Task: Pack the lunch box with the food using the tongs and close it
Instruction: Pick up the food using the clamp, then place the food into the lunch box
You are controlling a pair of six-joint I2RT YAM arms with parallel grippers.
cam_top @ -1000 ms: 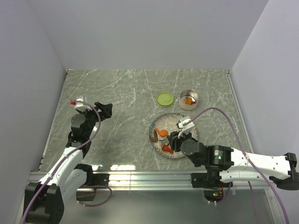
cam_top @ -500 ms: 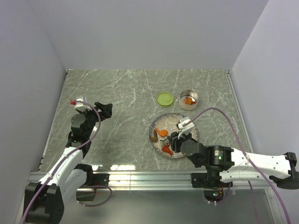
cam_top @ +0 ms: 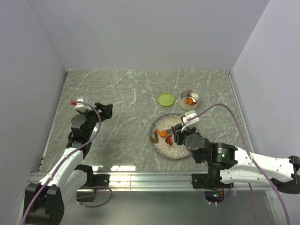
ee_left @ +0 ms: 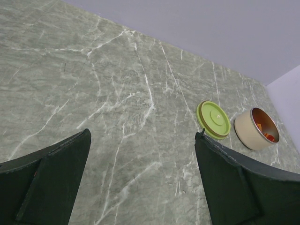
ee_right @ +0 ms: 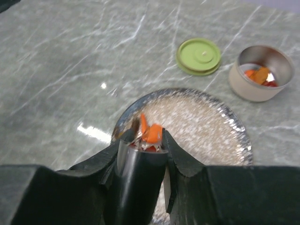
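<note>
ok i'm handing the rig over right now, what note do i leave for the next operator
Grippers: the left gripper is open and empty, at the table's left side. The right gripper is shut on the tongs over the plate, tong tips at a red piece; can't tell if it's lifted.
Things: the lunch box is open beyond the plate, with the lid flat on the table beside it.
Done: a few orange and red bits are in the box.
Left: move the remaining plate pieces, then fit the lid.
</note>
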